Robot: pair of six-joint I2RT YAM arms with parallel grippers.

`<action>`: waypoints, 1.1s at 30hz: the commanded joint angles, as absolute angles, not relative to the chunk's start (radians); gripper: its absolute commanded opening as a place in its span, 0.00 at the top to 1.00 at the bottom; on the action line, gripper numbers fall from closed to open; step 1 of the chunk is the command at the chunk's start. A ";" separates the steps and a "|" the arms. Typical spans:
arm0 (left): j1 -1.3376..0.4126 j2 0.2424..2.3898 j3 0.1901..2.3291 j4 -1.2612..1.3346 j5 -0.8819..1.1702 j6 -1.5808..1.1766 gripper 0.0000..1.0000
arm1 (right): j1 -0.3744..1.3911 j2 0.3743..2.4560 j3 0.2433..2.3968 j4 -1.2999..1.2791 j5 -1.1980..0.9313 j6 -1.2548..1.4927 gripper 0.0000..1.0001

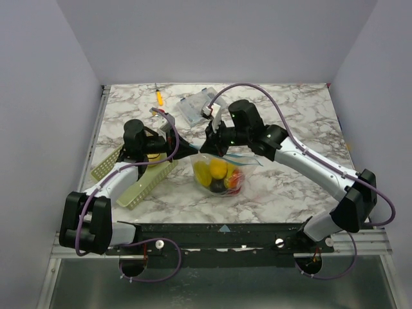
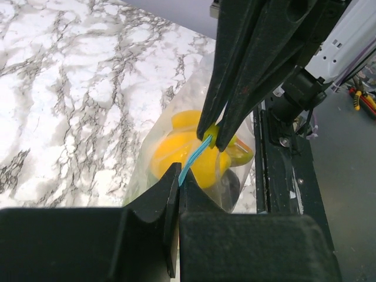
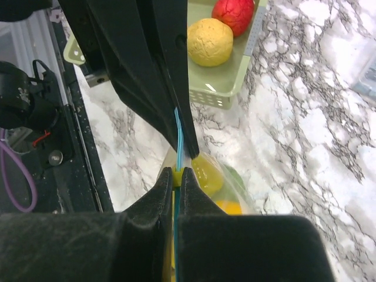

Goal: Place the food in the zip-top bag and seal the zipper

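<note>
The clear zip-top bag (image 1: pixel 219 175) hangs between my grippers just above the table, holding yellow, orange, red, green and dark purple toy food (image 1: pixel 217 168). My left gripper (image 1: pixel 195 151) is shut on the light blue zipper (image 2: pixel 197 154) at the bag's left end. My right gripper (image 1: pixel 210 148) is shut on the small yellow slider (image 3: pixel 178 174) on the zipper (image 3: pixel 178 126), a short way from the left fingers. In the left wrist view the right gripper (image 2: pixel 212 134) comes down from above. The yellow food (image 2: pixel 176 150) shows through the bag.
A pale green basket (image 1: pixel 138 180) lies left of the bag; the right wrist view shows a yellow-orange ball (image 3: pixel 210 41) and a red fruit (image 3: pixel 233 13) in it. A rigid clear box (image 1: pixel 196 106) and an orange-handled tool (image 1: pixel 159 97) lie at the back.
</note>
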State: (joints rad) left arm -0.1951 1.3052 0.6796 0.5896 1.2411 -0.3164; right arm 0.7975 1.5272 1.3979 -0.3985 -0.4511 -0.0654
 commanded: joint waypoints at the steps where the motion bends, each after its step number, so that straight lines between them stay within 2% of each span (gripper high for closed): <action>1: -0.159 1.273 0.700 0.480 1.134 -0.204 1.00 | 0.802 1.454 1.357 -0.455 -0.408 -0.071 1.00; 16: -0.122 1.264 0.696 0.466 1.107 -0.187 1.00 | 0.801 1.150 1.184 -0.566 -0.256 -0.029 1.00; 33: -0.107 1.252 0.696 0.448 1.104 -0.175 1.00 | 0.802 0.917 1.096 -0.733 -0.167 0.051 1.00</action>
State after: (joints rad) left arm -0.1417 1.2743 0.6804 0.4671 1.1770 -0.2192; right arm 0.7975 0.9783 1.1095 -0.6353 -0.2115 0.0231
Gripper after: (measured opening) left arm 0.008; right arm 0.024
